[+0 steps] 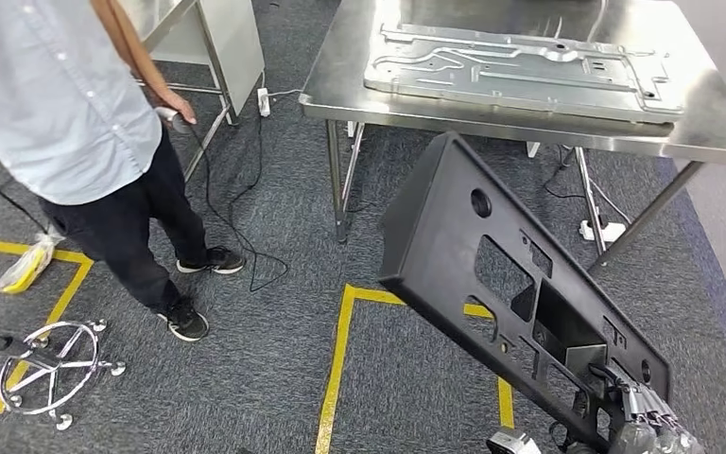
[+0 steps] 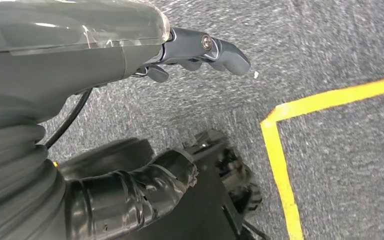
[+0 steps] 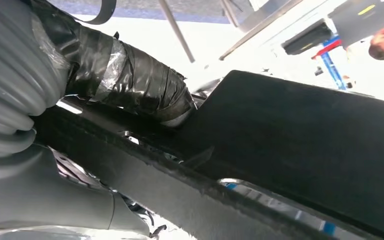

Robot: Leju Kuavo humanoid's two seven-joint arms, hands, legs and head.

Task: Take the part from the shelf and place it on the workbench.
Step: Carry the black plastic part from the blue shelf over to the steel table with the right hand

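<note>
A long black plastic part [image 1: 506, 293] with several cut-outs hangs tilted over the carpet in front of the workbench [image 1: 340, 90]. My right hand [image 1: 652, 421] grips its near lower end at the bottom right of the head view. In the right wrist view the part's dark underside [image 3: 305, 135] runs across my taped thumb [image 3: 130, 85]. My left hand [image 2: 200, 50] hangs over the grey carpet with its fingers loosely curled and nothing in them. The steel workbench carries a flat silver metal panel [image 1: 520, 71].
A person in a light blue shirt and dark trousers [image 1: 85, 142] stands at the left, holding a cabled device. A chrome stool base [image 1: 52, 369] sits at the lower left. Yellow floor tape [image 1: 336, 369] marks the carpet. Cables and a power strip [image 1: 600, 230] lie under the bench.
</note>
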